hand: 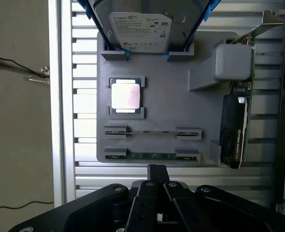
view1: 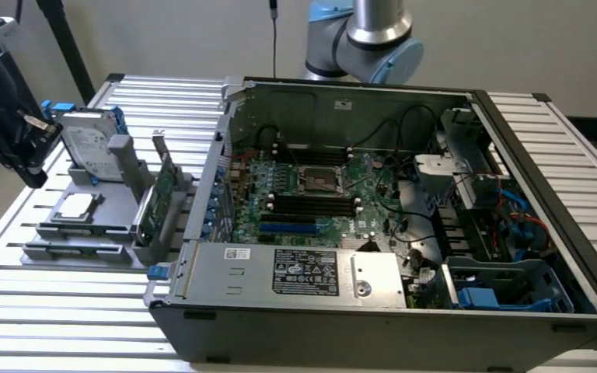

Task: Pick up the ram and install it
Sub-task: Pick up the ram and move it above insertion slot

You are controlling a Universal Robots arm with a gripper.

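Observation:
The ram (hand: 152,156) is a thin green stick lying in the nearest slot of a grey holder (hand: 181,111), between two grey clips. My gripper (hand: 156,169) is shut with nothing in it, and its black fingertips hover just short of the ram's long edge. In the exterior view my gripper (view1: 31,167) hangs over the table's edge at the exterior view's left, beside the holder (view1: 112,225). The open computer case (view1: 547,194) lies at the exterior view's right, with black memory slots (view1: 314,203) on its green motherboard.
The holder also carries a hard drive (hand: 140,29), a square silver processor chip (hand: 126,95) and an upright expansion card (hand: 236,125). A second thin strip (hand: 152,131) sits in the neighbouring slot. The case's power supply (view1: 288,272) and cables (view1: 413,225) crowd the motherboard. The slatted table (view1: 91,311) borders a drop.

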